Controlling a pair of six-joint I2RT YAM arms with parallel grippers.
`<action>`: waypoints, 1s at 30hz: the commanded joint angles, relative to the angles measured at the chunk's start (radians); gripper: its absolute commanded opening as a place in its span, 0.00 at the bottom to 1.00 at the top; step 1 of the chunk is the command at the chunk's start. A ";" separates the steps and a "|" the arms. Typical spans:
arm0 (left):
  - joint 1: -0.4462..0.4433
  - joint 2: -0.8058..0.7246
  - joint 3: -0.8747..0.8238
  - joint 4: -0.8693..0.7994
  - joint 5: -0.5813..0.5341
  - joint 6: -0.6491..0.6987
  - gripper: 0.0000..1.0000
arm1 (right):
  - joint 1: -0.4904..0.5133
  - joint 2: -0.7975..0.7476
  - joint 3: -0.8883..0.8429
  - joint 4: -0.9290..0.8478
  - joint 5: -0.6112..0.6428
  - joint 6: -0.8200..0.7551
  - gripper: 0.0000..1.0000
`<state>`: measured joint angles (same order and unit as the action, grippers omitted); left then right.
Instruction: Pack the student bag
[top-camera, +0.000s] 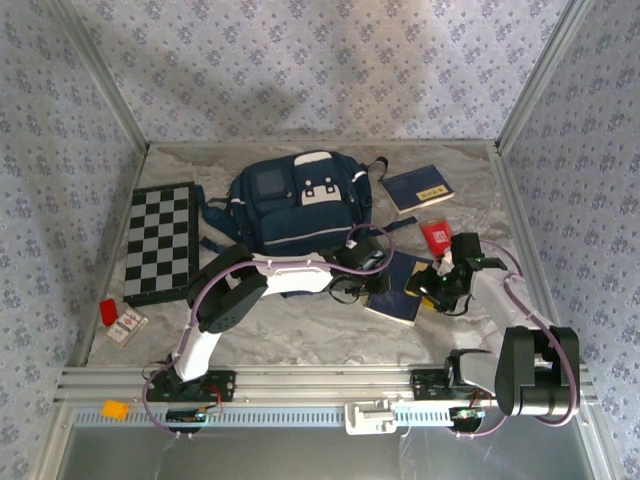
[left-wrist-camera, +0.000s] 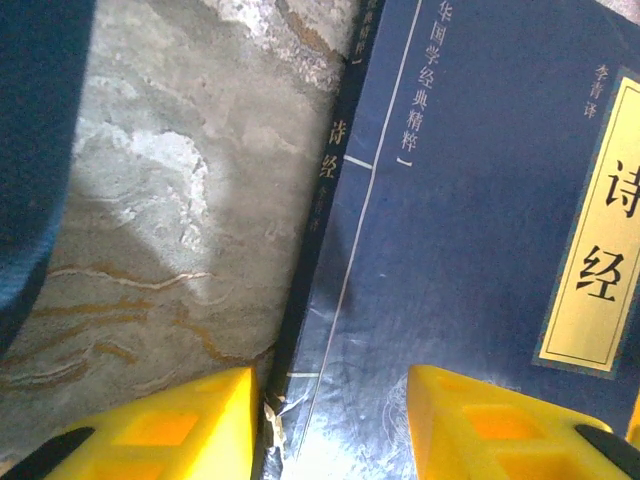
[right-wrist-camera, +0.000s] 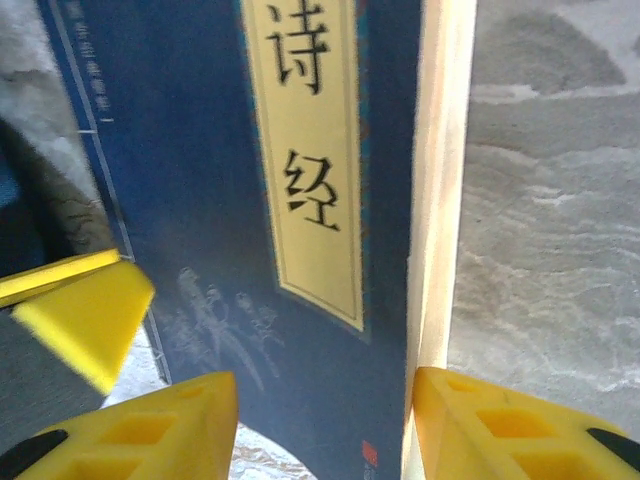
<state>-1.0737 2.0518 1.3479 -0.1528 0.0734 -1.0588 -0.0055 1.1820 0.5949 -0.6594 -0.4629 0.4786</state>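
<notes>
**Grey marbled table, seven things on it**

The table has a grey, veined stone-like top. The student bag lies at the back middle. Just to its left a black-and-white chessboard lies flat along the left edge. Near the chessboard's front corner sit a red block and a small printed box, close together. At the back right lies a blue book; nearer, a red packet. A second blue book with a yellow title label lies flat right of centre.
</notes>
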 joint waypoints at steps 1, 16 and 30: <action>0.000 0.024 0.025 -0.031 -0.003 0.021 0.42 | 0.003 -0.018 0.038 -0.048 -0.054 -0.029 0.51; 0.000 0.039 0.046 -0.057 0.004 0.031 0.42 | -0.001 0.007 0.027 -0.021 -0.105 -0.062 0.35; 0.011 -0.032 0.054 -0.074 0.013 0.043 0.46 | -0.065 -0.073 0.012 0.011 -0.196 -0.019 0.00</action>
<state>-1.0721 2.0666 1.3937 -0.2100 0.0788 -1.0355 -0.0597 1.1412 0.6003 -0.6594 -0.6067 0.4484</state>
